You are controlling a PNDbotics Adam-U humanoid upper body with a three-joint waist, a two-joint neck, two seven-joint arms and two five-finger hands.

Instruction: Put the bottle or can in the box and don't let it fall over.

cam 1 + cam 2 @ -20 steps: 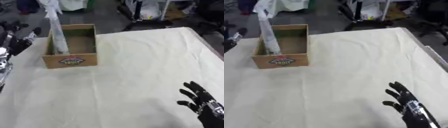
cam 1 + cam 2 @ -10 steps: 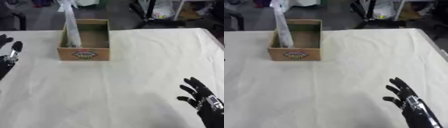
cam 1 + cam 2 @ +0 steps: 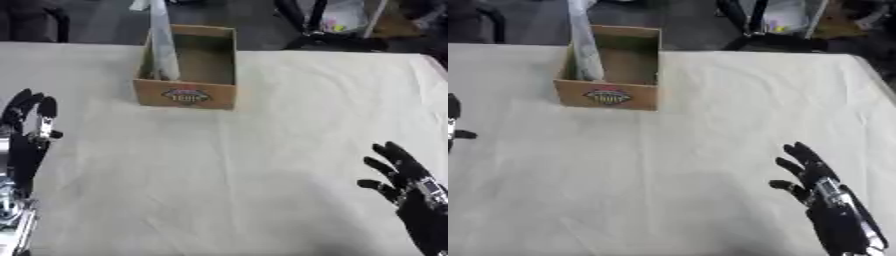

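Note:
A tall, pale clear bottle [image 3: 163, 42] stands upright in the near left corner of an open cardboard box [image 3: 218, 62] at the back of the table. The box has a diamond-shaped label on its front wall. My left hand [image 3: 28, 135] is held open at the left edge, fingers up, well in front of and left of the box. Near the lower right corner, my right hand [image 3: 404, 182] is open too, fingers spread, far from the box. Neither hand holds anything.
A cream cloth covers the table [image 3: 236, 165]. Beyond the far edge are dark chair legs and frames [image 3: 319, 27] on a dark floor.
The whole view has shifted as the head turned. My left hand has come further into view at the left edge; the bottle still stands in the box.

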